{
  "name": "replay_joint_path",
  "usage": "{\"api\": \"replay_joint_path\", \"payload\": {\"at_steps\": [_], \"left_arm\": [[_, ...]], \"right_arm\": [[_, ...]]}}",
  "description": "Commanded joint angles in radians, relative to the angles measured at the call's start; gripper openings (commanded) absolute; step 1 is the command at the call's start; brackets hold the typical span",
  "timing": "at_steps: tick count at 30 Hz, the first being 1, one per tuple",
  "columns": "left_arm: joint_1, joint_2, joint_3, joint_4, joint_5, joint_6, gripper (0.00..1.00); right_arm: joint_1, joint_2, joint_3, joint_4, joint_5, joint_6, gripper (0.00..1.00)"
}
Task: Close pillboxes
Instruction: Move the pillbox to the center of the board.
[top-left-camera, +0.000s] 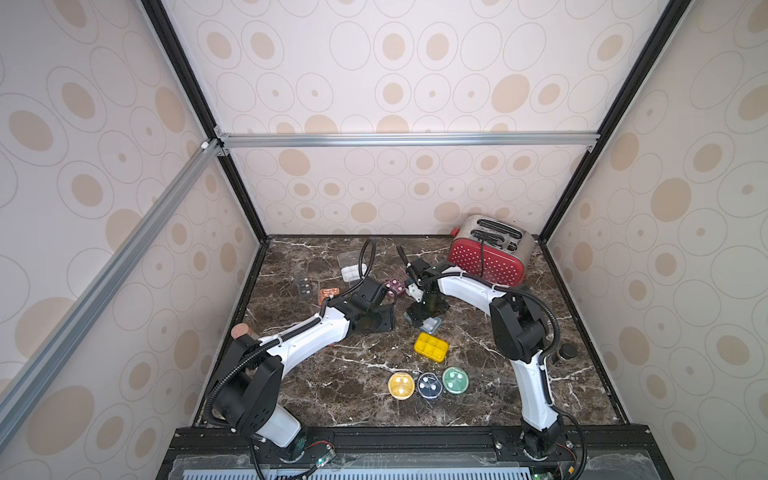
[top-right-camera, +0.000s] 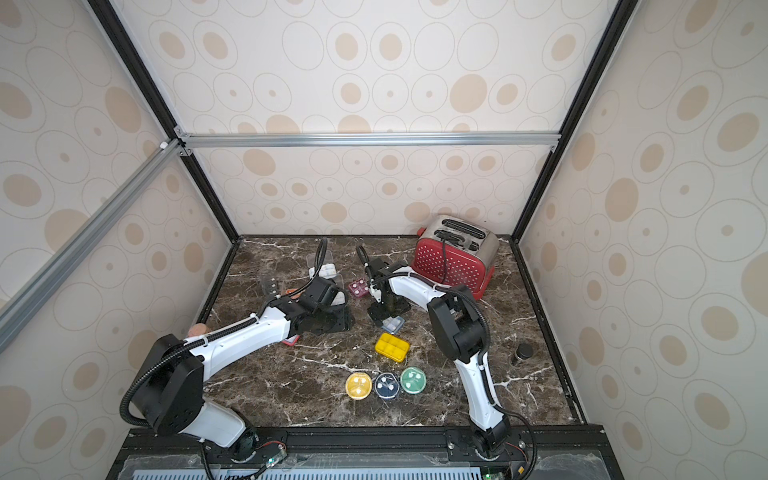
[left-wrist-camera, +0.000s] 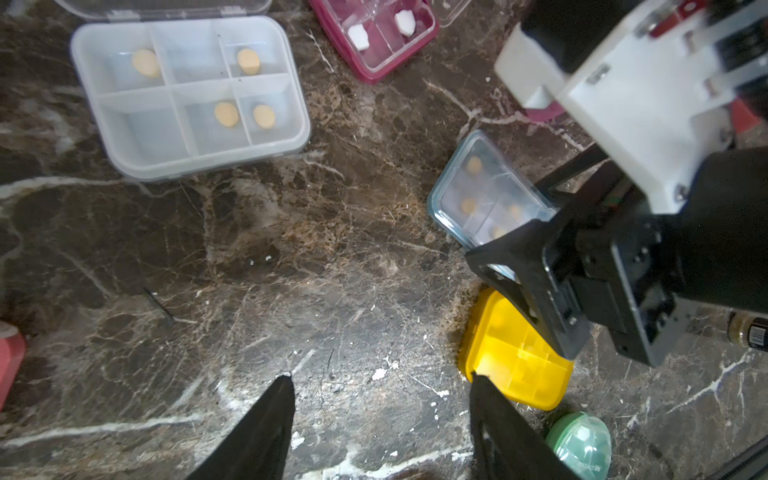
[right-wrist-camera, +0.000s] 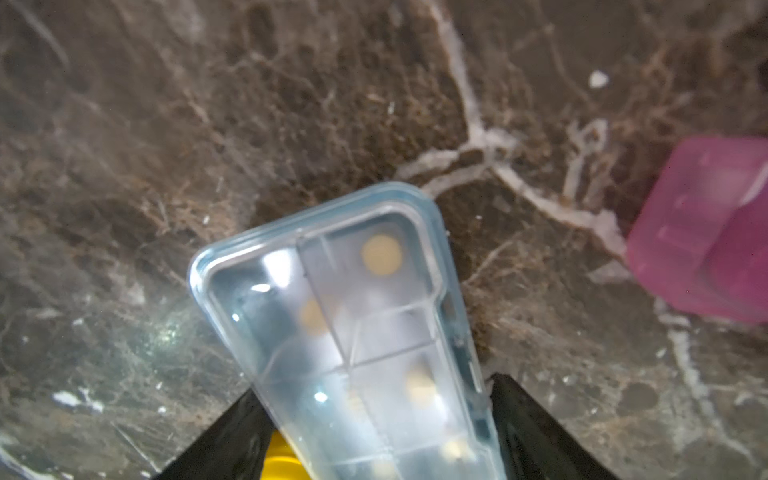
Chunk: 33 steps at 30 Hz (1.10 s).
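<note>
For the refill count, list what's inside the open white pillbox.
The white pillbox has six compartments: four hold one tan oval pill each, two look empty. Its clear lid is open, so nothing inside is covered in the left wrist view.

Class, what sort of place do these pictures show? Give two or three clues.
Probably a robot test cell, not a kitchen: patterned panels on an aluminium frame enclose a marble-look tabletop, and a left arm and right arm are mounted at its front edge.

Both top views look steeply down from above the near edge over the whole marble table (top-left-camera: 332, 399). Each wrist camera points down, close in; both show the blue pillbox (left-wrist-camera: 482, 195).
</note>
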<state>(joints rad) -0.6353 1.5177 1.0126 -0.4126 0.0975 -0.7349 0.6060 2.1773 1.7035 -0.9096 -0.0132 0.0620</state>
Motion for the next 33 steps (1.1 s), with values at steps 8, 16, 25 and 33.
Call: {"api": "replay_joint_path", "payload": {"at_steps": [8, 16, 25, 33], "left_arm": [[-0.007, -0.087, -0.036, -0.029, -0.031, 0.009, 0.67], [-0.007, -0.119, -0.060, -0.034, -0.039, 0.009, 0.67], [-0.007, -0.115, -0.069, -0.024, -0.035, 0.007, 0.67], [-0.007, -0.111, -0.075, -0.017, -0.029, 0.008, 0.67]], "right_arm": [[0.002, -0.098, -0.153, 0.040, 0.086, 0.169, 0.72], [-0.032, -0.229, -0.353, 0.088, 0.072, 0.211, 0.70], [-0.032, -0.367, -0.543, 0.110, 0.042, 0.294, 0.70], [-0.009, -0.414, -0.596, 0.117, -0.005, 0.432, 0.68]]}}
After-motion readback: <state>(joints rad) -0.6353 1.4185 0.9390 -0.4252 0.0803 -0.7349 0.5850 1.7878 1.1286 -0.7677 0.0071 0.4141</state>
